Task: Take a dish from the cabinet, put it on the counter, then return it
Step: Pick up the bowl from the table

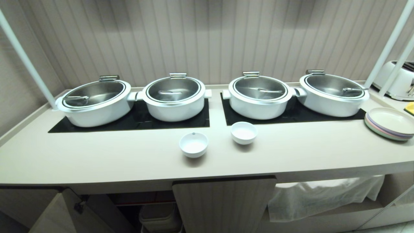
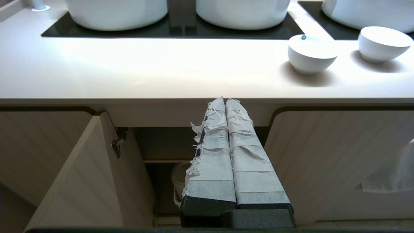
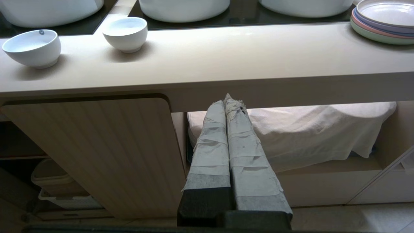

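We see the dish (image 1: 193,144) sitting upright on the tabletop (image 1: 97,155) — just beside a plain white bowl (image 1: 244,132), apart from it. Below, the cabinet (image 1: 223,204) has its left door (image 1: 58,213) swung open. Left pincer (image 2: 225,101) and right pincer (image 3: 228,98) — both pressed together, empty, low before the cabinet.

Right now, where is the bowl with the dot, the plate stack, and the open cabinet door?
dish (image 1: 193,145), head view, inside.
plate stack (image 1: 389,122), head view, top plate.
cabinet door (image 2: 81,181), left wrist view, ribbed face.
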Robot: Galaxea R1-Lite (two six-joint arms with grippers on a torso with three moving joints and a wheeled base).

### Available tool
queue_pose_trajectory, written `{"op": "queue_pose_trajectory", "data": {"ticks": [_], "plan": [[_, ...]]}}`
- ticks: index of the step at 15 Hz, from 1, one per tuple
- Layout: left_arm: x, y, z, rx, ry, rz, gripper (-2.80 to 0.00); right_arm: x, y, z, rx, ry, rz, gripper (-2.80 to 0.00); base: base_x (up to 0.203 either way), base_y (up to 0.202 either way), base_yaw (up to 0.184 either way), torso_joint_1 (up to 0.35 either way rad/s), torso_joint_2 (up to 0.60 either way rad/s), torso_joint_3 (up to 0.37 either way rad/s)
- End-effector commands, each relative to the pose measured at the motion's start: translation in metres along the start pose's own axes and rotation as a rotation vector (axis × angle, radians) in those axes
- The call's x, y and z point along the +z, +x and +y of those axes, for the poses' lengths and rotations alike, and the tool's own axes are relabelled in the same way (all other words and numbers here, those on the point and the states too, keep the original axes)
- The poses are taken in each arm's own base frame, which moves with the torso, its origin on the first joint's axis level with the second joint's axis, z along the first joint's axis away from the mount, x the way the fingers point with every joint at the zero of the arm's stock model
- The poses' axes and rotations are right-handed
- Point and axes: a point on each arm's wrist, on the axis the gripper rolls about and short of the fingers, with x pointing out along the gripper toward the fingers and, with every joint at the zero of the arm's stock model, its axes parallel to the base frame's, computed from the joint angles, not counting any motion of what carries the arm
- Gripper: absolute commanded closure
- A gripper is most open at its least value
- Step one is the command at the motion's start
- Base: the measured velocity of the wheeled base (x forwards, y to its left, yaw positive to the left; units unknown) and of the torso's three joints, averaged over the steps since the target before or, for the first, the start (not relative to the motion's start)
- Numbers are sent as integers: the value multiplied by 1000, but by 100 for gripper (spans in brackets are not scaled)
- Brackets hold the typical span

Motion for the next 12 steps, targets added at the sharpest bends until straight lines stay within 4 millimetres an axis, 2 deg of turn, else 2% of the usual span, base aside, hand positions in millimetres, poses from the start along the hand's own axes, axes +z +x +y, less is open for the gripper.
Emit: {"op": "queue_pose_trajectory", "data": {"ticks": [1,12], "plan": [[0,-1,0,0,-2,-13,0,0,0,0,0,0,1,0,0,0,0,0,0,0],[0,-1,0,0,-2,-15,0,0,0,0,0,0,0,0,0,0,0,0,0,0]]}}
